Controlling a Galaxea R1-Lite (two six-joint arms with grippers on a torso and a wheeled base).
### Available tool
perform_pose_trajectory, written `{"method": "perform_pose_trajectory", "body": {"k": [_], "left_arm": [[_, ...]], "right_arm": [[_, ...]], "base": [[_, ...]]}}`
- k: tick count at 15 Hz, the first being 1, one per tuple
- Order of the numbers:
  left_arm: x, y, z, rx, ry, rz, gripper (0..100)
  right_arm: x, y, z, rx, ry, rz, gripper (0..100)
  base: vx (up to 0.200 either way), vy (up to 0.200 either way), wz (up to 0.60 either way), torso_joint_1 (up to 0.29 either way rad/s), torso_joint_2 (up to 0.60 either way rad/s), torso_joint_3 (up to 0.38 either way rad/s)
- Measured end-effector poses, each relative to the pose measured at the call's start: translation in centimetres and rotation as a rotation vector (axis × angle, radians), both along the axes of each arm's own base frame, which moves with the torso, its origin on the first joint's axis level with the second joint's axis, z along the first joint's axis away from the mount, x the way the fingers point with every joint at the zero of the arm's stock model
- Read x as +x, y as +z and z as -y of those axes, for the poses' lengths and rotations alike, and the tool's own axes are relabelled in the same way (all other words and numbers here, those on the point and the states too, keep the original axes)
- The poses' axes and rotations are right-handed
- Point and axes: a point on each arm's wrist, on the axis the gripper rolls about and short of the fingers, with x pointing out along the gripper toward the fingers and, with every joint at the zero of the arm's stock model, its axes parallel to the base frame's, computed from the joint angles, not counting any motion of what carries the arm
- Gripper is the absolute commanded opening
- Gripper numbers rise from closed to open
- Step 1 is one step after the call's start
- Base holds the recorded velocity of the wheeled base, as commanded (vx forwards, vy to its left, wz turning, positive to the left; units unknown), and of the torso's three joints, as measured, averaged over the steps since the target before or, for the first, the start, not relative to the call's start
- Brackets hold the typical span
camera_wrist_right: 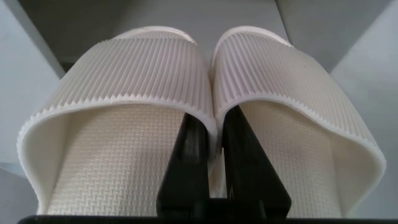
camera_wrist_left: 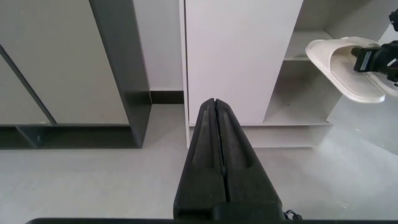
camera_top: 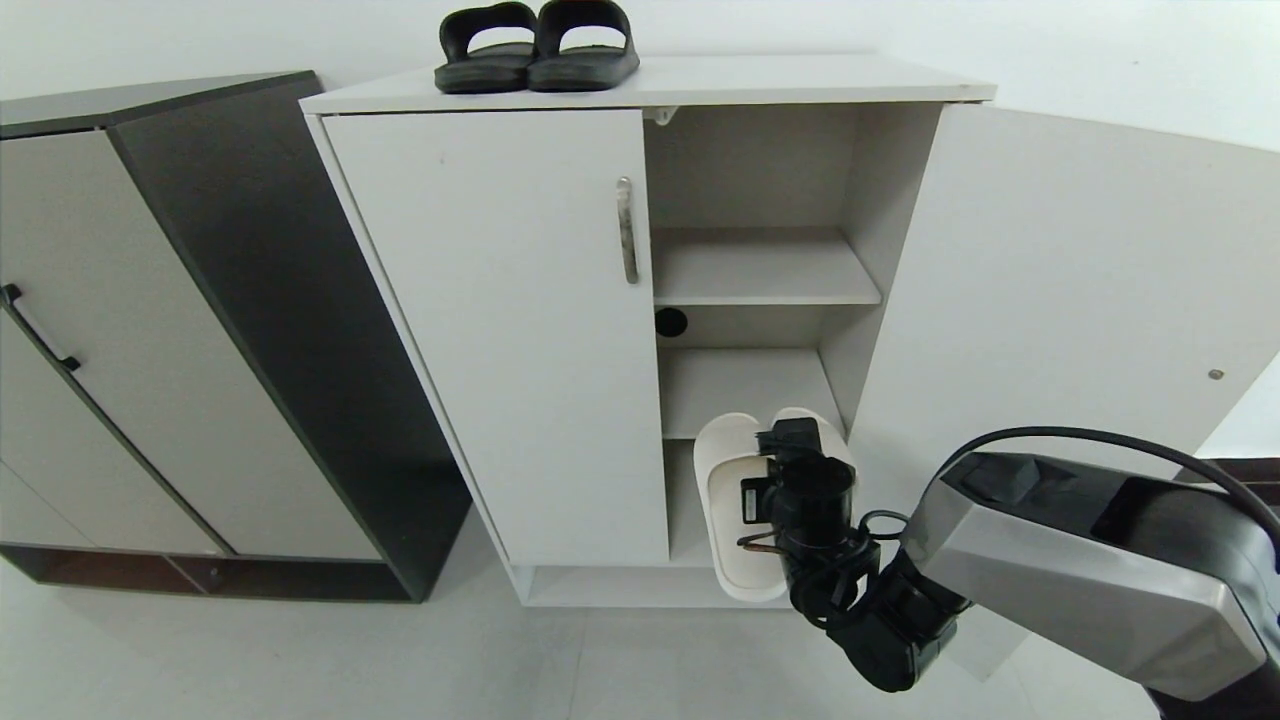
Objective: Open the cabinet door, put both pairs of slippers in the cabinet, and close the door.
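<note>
The white cabinet has its right door swung open and its left door shut. My right gripper is shut on a pair of white slippers, pinching their inner edges together at the mouth of the lower compartment. The white slippers hang toe-first toward the cabinet, off the floor. A pair of black slippers lies on the cabinet top. My left gripper is shut and empty, low over the floor in front of the shut left door.
A grey and dark cabinet stands to the left of the white one, its doors shut. Inside the open side are shelves, bare. The open door stands out to the right of my right arm. Light floor lies in front.
</note>
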Motion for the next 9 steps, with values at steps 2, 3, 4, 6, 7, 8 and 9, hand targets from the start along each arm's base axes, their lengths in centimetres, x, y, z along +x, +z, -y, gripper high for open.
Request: {"method": "perform_pose_trajectory", "body": {"k": [2, 3, 4, 6, 7, 8, 9], "left_arm": [[0.0, 0.0, 0.0, 0.0, 0.0, 0.0, 0], [0.0, 0.0, 0.0, 0.0, 0.0, 0.0, 0], [0.0, 0.0, 0.0, 0.0, 0.0, 0.0, 0], [0.0, 0.0, 0.0, 0.0, -0.001, 0.0, 0], [0.0, 0.0, 0.0, 0.001, 0.0, 0.0, 0], [0.0, 0.0, 0.0, 0.002, 0.0, 0.0, 0], [0.0, 0.0, 0.0, 0.002, 0.0, 0.0, 0]], "right_arm": [[0.03, -0.05, 0.04, -0.002, -0.001, -0.003, 0], [0.07, -0.02, 0.09, -0.001, -0.003, -0.001, 0], [0.03, -0.06, 0.01, -0.001, -0.001, -0.001, 0], [0.13, -0.16, -0.04, -0.001, -0.001, -0.002, 0], [0.28, -0.25, -0.12, 0.0, 0.0, -0.001, 0], [0.53, -0.35, -0.32, 0.004, 0.001, 0.005, 0], [0.7, -0.51, -0.46, 0.005, 0.002, 0.006, 0]], "base": [[0.2, 0.0, 0.0, 0.002, 0.0, -0.002], [0.2, 0.0, 0.0, 0.002, 0.0, 0.002], [0.2, 0.0, 0.0, 0.007, 0.01, 0.002], [0.2, 0.0, 0.0, 0.002, 0.0, 0.002], [0.2, 0.0, 0.0, 0.007, 0.0, 0.002], [0.0, 0.0, 0.0, 0.0, 0.0, 0.0], [0.0, 0.0, 0.0, 0.0, 0.0, 0.0]]}}
